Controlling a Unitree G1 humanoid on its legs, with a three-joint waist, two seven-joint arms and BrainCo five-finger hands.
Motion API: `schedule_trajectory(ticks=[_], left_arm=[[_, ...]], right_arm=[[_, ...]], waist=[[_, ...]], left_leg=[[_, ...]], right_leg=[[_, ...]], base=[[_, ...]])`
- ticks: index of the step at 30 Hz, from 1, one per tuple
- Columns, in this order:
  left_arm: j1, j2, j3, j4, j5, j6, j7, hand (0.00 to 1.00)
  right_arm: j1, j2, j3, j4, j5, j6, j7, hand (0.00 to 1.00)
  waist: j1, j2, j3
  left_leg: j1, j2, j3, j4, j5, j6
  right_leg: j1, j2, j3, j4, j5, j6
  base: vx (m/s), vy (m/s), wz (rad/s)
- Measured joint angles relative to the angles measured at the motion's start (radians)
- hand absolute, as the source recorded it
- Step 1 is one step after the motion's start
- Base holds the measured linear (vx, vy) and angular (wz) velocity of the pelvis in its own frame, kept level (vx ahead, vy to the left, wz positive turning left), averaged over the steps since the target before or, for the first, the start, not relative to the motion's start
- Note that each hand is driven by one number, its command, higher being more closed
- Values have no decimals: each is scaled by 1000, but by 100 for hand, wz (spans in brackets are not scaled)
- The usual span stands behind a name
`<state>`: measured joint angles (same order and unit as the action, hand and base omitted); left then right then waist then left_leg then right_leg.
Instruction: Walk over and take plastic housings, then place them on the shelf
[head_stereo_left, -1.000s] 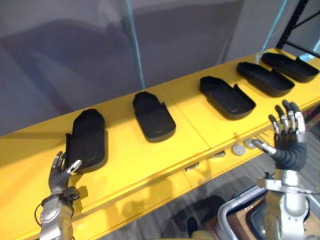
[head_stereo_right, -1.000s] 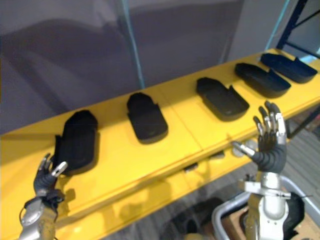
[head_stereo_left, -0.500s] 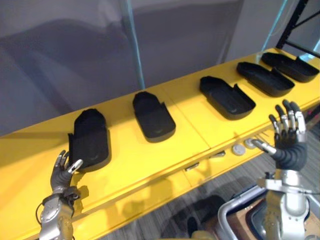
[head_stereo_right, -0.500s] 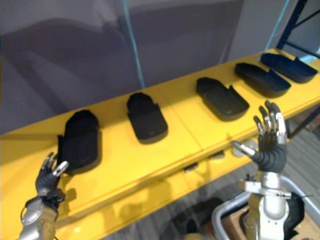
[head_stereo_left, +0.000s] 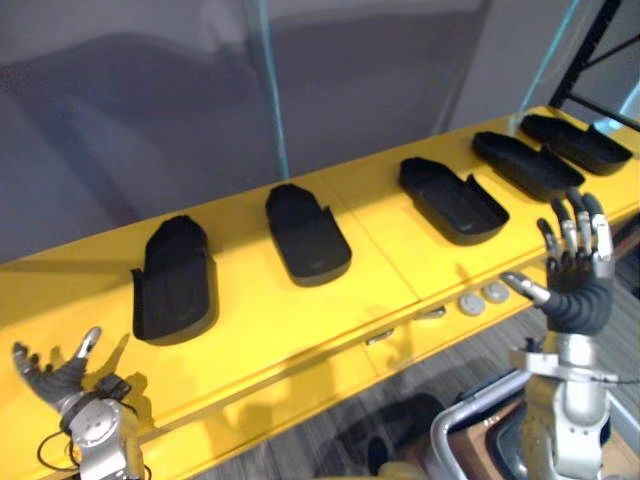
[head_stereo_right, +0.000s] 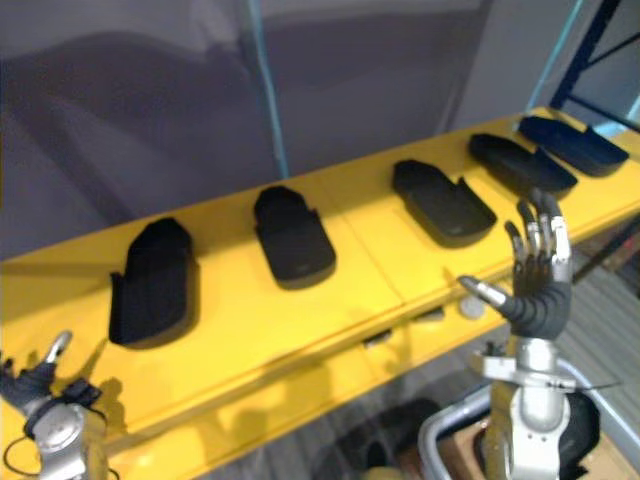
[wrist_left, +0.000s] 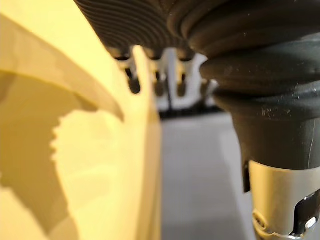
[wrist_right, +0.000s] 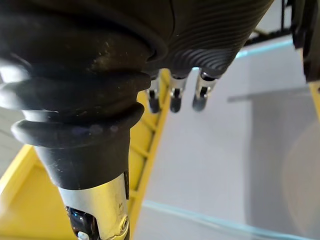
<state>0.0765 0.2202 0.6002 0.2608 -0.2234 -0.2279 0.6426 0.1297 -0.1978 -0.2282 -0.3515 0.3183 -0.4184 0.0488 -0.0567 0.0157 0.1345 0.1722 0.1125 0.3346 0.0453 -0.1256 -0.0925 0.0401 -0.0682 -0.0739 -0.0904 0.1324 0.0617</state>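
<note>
Yellow shelf (head_stereo_left: 300, 325) front, housings (head_stereo_left: 307, 235) well back

We identify this as an industrial workshop or storage area. A long yellow shelf (head_stereo_left: 300, 320) carries a row of similar black plastic housings (head_stereo_left: 308, 235), each set apart from the next. A dark steel rack frame (head_stereo_left: 592, 45) stands at one end, with a plain grey partition (head_stereo_left: 150, 110) behind the shelf and a grey floor (head_stereo_left: 470, 360) below it.

Both eye views look down from the head on the same long yellow shelf (head_stereo_left: 250, 300), running lower left to upper right. Each wrist view looks from close behind the left hand (wrist_left: 134, 80) or right hand (wrist_right: 174, 95).
</note>
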Motion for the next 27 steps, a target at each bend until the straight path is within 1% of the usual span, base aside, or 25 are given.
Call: schedule_trajectory(ticks=[1,2,3,4,5,6,7,8,9,10,13,15,16,17,18,22,23,24,25,27], left_arm=[[-1,-22,27,-92,15,-27,40,0],[-1,-36,39,-159,35,-40,58,0],[-1,-59,55,-359,99,-94,95,0],[-1,-72,61,-484,127,-128,99,0],[-1,-84,64,-573,146,-179,89,0],[-1,-88,65,-605,158,-199,82,0],[1,-98,65,-644,163,-231,66,0],[2,-115,66,-669,162,-248,39,0],[10,-148,56,-728,155,-272,-44,0],[25,-153,51,-765,154,-291,-94,0],[46,-153,4,-828,153,-317,-192,0],[45,-152,-17,-834,141,-317,-223,0],[47,-152,-38,-834,143,-315,-226,0],[47,-152,-87,-834,143,-297,-240,0],[48,-152,-108,-834,144,-292,-258,0],[48,-151,-131,-834,139,-288,-288,0],[54,-151,-153,-834,104,-287,-303,0],[53,-151,-165,-834,101,-287,-303,0],[53,-151,-176,-835,97,-287,-304,0],[52,-151,-211,-835,73,-286,-304,0]], right_arm=[[-23,-1,2,2,1,-2,-17,0],[-35,-1,2,5,1,-6,-30,0],[-74,-2,2,7,2,-13,-58,0],[-100,-2,2,7,4,-19,-73,0],[-118,-2,2,7,4,-19,-85,0],[-122,-1,2,7,4,-19,-91,0],[-121,0,3,7,5,-16,-95,0],[-120,0,3,8,6,-10,-95,0],[-120,1,7,8,8,17,-91,0],[-117,3,12,8,8,33,-86,0],[-103,13,10,13,24,41,-65,0],[-97,18,2,19,31,42,-50,0],[-88,23,-4,19,31,42,-45,0],[-70,46,-3,19,10,42,-52,0],[-59,50,-3,19,-16,42,-69,0],[-47,54,-27,19,-75,42,-126,0],[-28,61,-66,19,-105,43,-168,0],[-4,70,-107,18,-121,42,-200,0],[8,74,-127,17,-127,42,-211,0],[57,87,-200,9,-131,39,-243,0]], waist=[[7,-5,-3],[12,-8,-4],[18,-14,-8],[19,-13,-10],[22,-10,-13],[25,-8,-14],[37,-1,-18],[40,4,-20],[46,4,-22],[46,2,-22],[42,1,-22],[40,1,-22],[40,0,-22],[40,-4,-19],[39,-8,-17],[28,-23,-8],[27,-24,-8],[11,-23,-7],[8,-23,-7],[-20,-20,-4]], left_leg=[[0,0,-3,0,0,0],[0,0,-6,1,0,0],[2,1,-20,2,1,0],[2,0,-26,3,1,0],[2,0,-30,3,2,1],[2,0,-31,3,2,1],[2,0,-38,3,2,2],[2,-1,-48,3,3,2],[0,-3,-53,1,4,2],[0,-2,-53,0,5,1],[0,-2,-53,0,5,0],[-1,-2,-53,-1,5,0],[-1,-2,-53,-1,5,0],[-1,-2,-51,-1,5,0],[-2,-2,-49,-2,5,0],[-12,-1,-38,-3,5,0],[-15,0,-16,-4,3,-1],[-13,0,-4,-6,2,-1],[-10,0,4,-7,1,0],[5,2,35,-6,-12,-3]], right_leg=[[2,0,-4,0,0,0],[4,0,-6,0,-1,-1],[15,-1,-17,0,-3,-3],[21,-3,-31,0,-4,-3],[24,-4,-37,0,-4,-2],[25,-5,-37,0,-5,-1],[27,-7,-41,0,-6,1],[31,-9,-51,0,-9,3],[33,-11,-62,0,-14,3],[33,-10,-63,0,-15,2],[33,-10,-63,0,-17,2],[32,-9,-63,0,-17,2],[32,-9,-63,0,-17,2],[30,-8,-60,0,-17,2],[26,-8,-58,0,-18,3],[10,-3,-47,0,-17,3],[-5,1,-25,1,-12,3],[-10,3,-8,8,-10,5],[-12,4,-4,9,-10,5],[-17,11,30,9,-8,6]], base=[[-24,-5,7],[-22,-6,16],[-17,-5,23],[-14,-4,28],[-11,-1,16],[-12,-1,10],[-13,-2,12],[-35,-2,24],[-34,-4,21],[-33,-5,12],[0,0,0],[0,0,0],[0,0,0],[4,3,-4],[1,2,-6],[-3,-4,-11],[18,0,-30],[25,7,-36],[32,14,-32],[1,18,-41]])
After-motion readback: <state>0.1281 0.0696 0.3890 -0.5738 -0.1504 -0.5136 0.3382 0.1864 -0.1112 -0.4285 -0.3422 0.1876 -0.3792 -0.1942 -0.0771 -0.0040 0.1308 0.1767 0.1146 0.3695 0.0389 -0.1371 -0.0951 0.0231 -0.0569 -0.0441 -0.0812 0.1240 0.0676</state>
